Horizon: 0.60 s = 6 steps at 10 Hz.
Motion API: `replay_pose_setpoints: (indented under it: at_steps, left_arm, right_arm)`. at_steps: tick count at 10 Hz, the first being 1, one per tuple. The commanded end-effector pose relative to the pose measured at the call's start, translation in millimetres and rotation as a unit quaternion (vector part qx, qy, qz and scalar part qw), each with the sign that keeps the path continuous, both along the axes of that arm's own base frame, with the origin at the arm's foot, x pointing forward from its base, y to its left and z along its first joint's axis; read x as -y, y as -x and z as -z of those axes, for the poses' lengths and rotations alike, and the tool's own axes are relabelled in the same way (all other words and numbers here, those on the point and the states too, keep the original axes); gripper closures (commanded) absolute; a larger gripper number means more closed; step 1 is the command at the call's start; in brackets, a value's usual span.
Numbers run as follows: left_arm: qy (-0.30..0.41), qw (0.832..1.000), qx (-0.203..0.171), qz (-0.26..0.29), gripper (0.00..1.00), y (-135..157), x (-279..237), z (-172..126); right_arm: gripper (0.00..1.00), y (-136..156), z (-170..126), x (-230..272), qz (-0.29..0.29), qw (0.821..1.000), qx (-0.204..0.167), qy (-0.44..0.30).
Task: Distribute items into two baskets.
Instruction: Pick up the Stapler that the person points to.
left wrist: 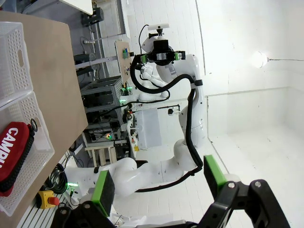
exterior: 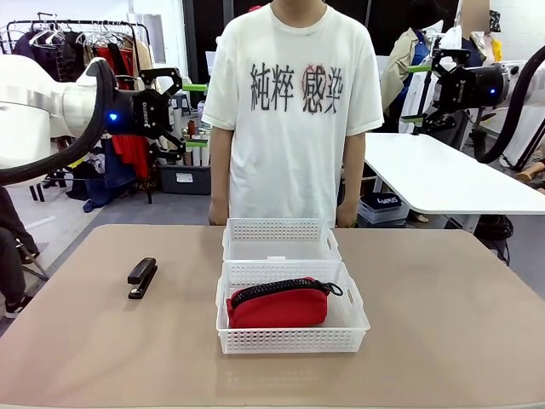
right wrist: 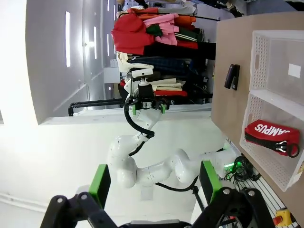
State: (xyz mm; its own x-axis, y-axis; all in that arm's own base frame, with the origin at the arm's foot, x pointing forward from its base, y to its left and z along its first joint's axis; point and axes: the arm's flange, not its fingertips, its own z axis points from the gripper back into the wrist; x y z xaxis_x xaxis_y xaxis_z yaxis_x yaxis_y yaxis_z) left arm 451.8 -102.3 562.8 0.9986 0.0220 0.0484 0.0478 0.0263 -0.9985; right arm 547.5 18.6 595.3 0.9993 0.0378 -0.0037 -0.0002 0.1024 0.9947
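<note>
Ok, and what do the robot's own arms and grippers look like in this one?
Both arms are white with rounded links. A thick black cable runs along the left arm, and the right arm carries one too. The left gripper and right gripper are black and two-fingered, with green pads. Each has a small blue light near the wrist, and the left one bears white lettering.

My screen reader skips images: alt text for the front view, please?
A red pouch lies in the nearer basket of two white ones on a tan table; the farther basket is empty, and a black stapler lies left of them. The left gripper and right gripper hang open above; a person stands opposite.
</note>
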Motion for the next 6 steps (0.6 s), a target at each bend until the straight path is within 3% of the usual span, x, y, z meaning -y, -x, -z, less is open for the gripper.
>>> replay_pose_setpoints:
  at_steps: [1,6]
  left_arm:
    - [0.001,1.000,0.002,0.000,0.00,0.2,0.2,-1.8]
    - [0.001,1.000,0.002,0.000,0.00,0.2,0.2,-1.8]
  right_arm:
    - [0.00,-0.5,-1.2,1.3,0.005,1.000,0.001,0.001]
    - [0.00,-0.5,-1.2,1.3,0.005,1.000,0.001,0.001]
